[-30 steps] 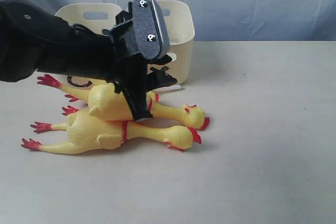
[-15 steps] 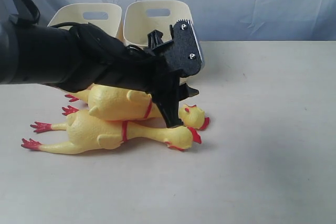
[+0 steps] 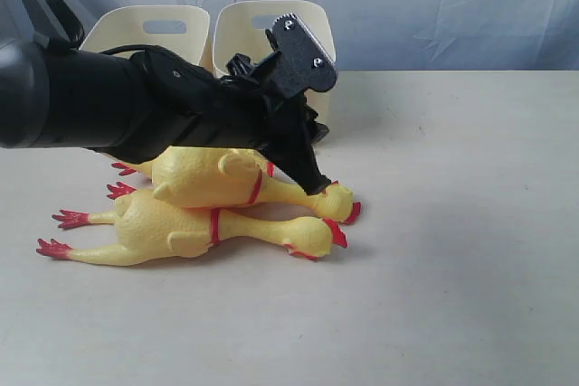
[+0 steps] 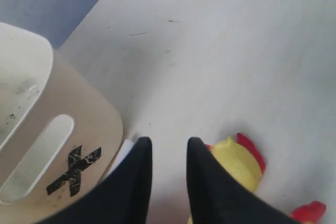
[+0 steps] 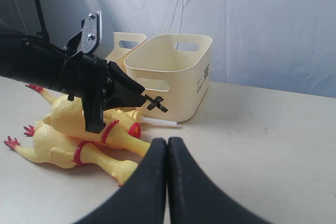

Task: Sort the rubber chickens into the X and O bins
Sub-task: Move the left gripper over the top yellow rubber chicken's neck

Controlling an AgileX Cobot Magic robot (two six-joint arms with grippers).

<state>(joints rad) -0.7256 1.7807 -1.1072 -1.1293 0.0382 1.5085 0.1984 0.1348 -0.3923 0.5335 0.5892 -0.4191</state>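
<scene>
We think the sorting has barely begun. Three rubber chickens lie on the table (image 3: 452,268), two of them side by side and touching, with their heads pointing away from the left arm. One is the back chicken (image 3: 204,178) and the other is the front chicken (image 3: 172,228). Neither one is in a bin yet. The third chicken is partly hidden behind the back chicken.

The bin with the black X (image 5: 173,85) stands just behind the chickens. The second bin (image 3: 118,29) stands right beside it, and we cannot see its mark. We cannot see the bottom of either bin, so we cannot say if anything is in them.

The left gripper (image 4: 169,144) is well above the table, near the back chicken's head. Its jaws have a narrow gap, and we see only table in the gap. The head is down below the jaws, so nothing is held yet. The right gripper (image 5: 168,145) waits off to the side with its jaws pressed together and empty.

So we still have to grab each chicken, lift it and drop it in the right bin.
</scene>
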